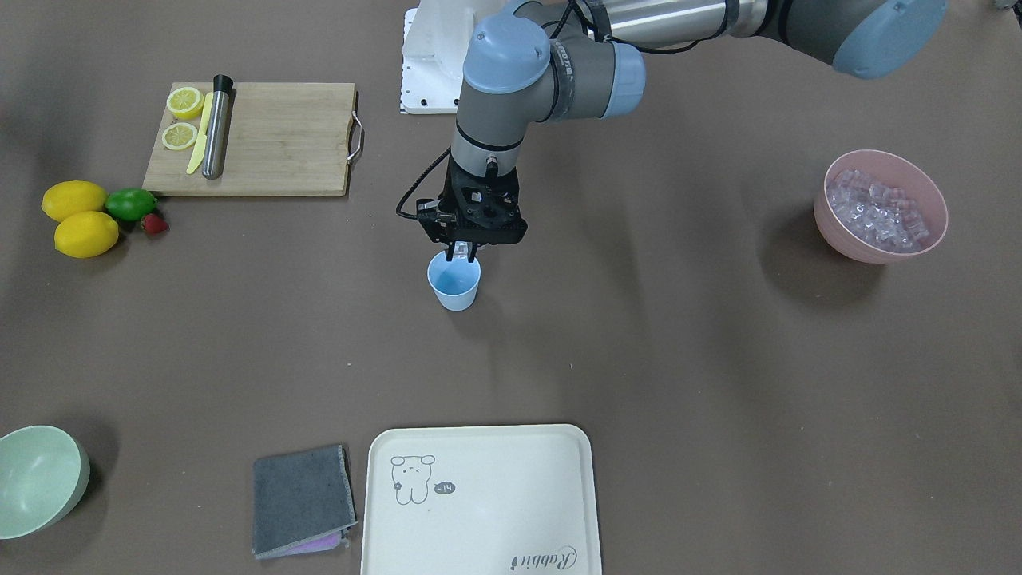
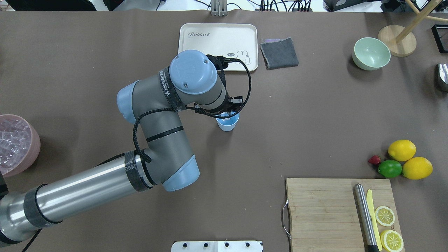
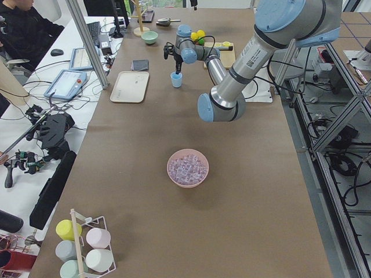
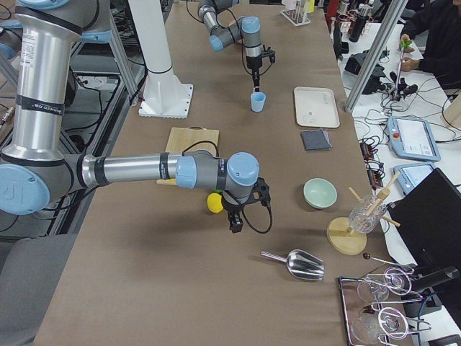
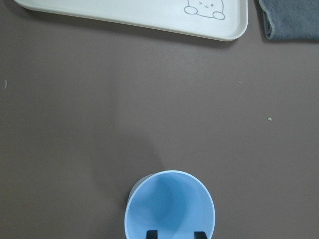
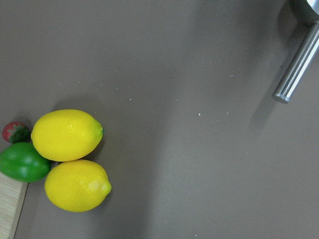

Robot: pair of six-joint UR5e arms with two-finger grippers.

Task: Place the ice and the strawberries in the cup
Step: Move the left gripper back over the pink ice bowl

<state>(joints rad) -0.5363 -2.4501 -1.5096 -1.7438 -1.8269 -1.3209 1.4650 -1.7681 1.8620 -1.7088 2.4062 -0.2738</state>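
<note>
Left gripper hangs directly over the cup, fingers narrow on what looks like ice, positioned for a straight drop. Right gripper: opening cannot be told.

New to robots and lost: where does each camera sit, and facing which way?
Front: across the table, facing the robot's base; left arm over cup.
Overhead: behind it, looking down; same arm, cup.
Left end: along the table; left arm near.
Right end: likewise; right arm near.
Left wrist: down into cup; fingertips show.
Right wrist: down on lemons, strawberry; no body.
Shared: cup in five views.
</note>
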